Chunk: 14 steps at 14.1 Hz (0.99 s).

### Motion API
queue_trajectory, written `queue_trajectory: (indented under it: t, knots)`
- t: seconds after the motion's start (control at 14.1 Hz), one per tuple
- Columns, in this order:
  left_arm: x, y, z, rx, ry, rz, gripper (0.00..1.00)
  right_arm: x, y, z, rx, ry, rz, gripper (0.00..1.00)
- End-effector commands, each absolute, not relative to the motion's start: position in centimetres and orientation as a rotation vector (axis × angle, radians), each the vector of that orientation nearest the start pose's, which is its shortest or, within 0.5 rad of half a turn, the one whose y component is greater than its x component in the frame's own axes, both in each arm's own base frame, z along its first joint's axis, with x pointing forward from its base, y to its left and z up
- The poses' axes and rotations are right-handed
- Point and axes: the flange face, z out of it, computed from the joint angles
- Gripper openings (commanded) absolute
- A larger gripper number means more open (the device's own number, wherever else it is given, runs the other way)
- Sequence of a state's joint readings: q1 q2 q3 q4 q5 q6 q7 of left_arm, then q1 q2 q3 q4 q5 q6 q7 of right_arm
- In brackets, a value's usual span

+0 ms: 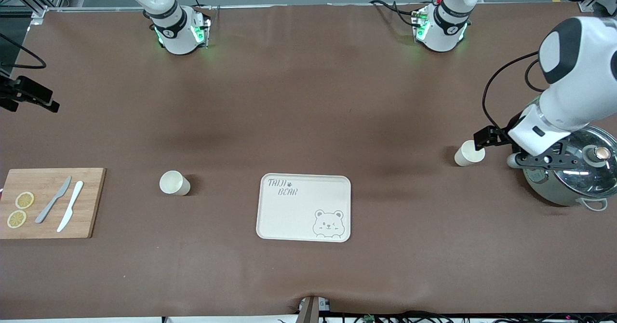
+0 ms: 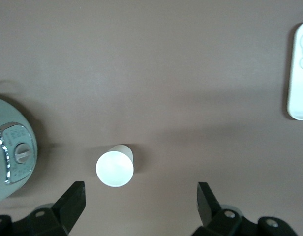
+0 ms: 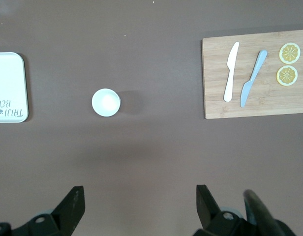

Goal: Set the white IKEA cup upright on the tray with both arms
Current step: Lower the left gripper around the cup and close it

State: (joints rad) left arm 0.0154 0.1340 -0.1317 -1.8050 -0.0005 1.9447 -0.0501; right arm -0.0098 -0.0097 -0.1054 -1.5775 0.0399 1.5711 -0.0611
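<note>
Two white cups stand upright on the brown table. One cup (image 1: 468, 153) (image 2: 114, 168) is toward the left arm's end, beside a cooker. The other cup (image 1: 174, 183) (image 3: 106, 102) stands between the tray and a wooden board. The cream tray (image 1: 303, 207) (image 2: 300, 73) (image 3: 9, 87) with the bear drawing lies bare at mid-table. My left gripper (image 2: 140, 194) hangs open over the table just by the first cup, nothing between its fingers (image 2: 73, 199). My right gripper (image 3: 139, 196) is open and empty, high above the table, apart from the second cup.
A pale grey-green cooker with a glass lid (image 1: 576, 168) (image 2: 9, 162) sits under the left arm's wrist (image 1: 535, 132). A wooden cutting board (image 1: 48, 202) (image 3: 255, 73) at the right arm's end carries two knives and two lemon slices.
</note>
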Motion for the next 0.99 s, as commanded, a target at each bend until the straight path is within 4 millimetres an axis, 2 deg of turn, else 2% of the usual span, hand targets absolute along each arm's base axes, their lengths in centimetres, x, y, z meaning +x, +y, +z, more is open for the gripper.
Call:
queue_trajectory:
  t: [0.0,0.35,0.43,0.57,0.64,0.71,0.78,0.92]
  knots:
    - [57.1,-5.1,43.4,-3.145,0.077,-0.056,1.0,54.4,-6.1,63.0,-3.092,0.075,-0.012,1.0]
    - [55.3,-3.8,37.9,-3.107,0.141,-0.063,1.0,54.5,-6.1,63.1,-3.093,0.075,-0.019,1.0]
    - [54.9,-2.5,36.8,-3.107,0.12,-0.09,1.0,54.5,-6.1,63.0,-3.092,0.075,-0.017,1.0]
    - [53.6,-1.8,34.1,-3.107,0.152,-0.147,1.0,54.5,-6.1,63.1,-3.094,0.076,-0.021,1.0]
    - [53.1,-0.7,32.9,-3.106,0.161,-0.148,1.0,54.5,-6.2,63.1,-3.094,0.078,-0.021,1.0]
    - [52.7,0.6,32.1,-3.106,0.166,-0.129,1.0,54.5,-6.2,63.0,-3.092,0.078,-0.019,1.0]
    - [52.3,1.0,31.4,-3.105,0.202,-0.104,1.0,54.5,-6.2,63.0,-3.094,0.078,-0.019,1.0]
    - [51.4,3.1,30.0,-3.105,0.186,-0.112,1.0,54.5,-6.1,63.0,-3.094,0.076,-0.019,1.0]
